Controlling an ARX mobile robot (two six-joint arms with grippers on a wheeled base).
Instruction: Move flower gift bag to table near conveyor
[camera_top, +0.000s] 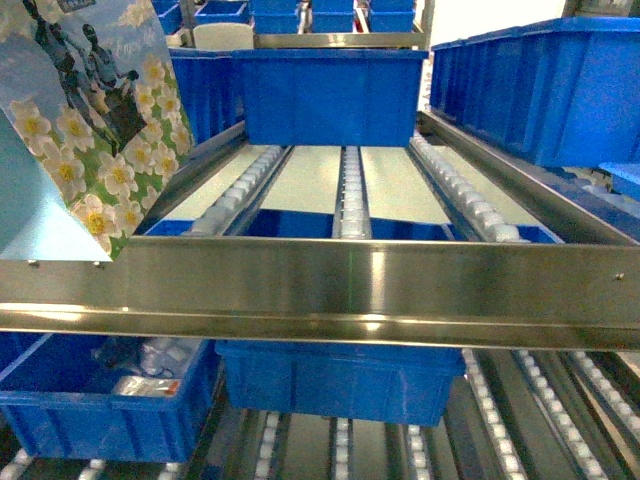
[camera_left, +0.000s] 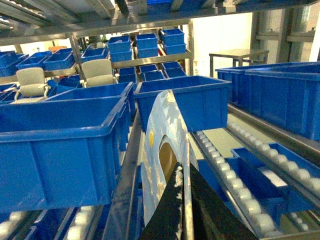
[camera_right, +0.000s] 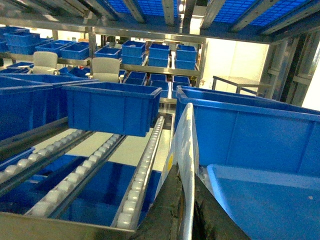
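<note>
Left wrist view, left tool (camera_left: 182, 200) clamping flower gift bag (camera_left: 162, 165) edge, above conveyor (camera_left: 240, 170).

Blue plastic bins: one large bin (camera_top: 330, 95) at centre rear, a row of bins (camera_top: 540, 85) at right, a lower bin (camera_top: 105, 405) holding small packaged items, and two pale chairs (camera_left: 97, 72) beyond stacked bins.
</note>
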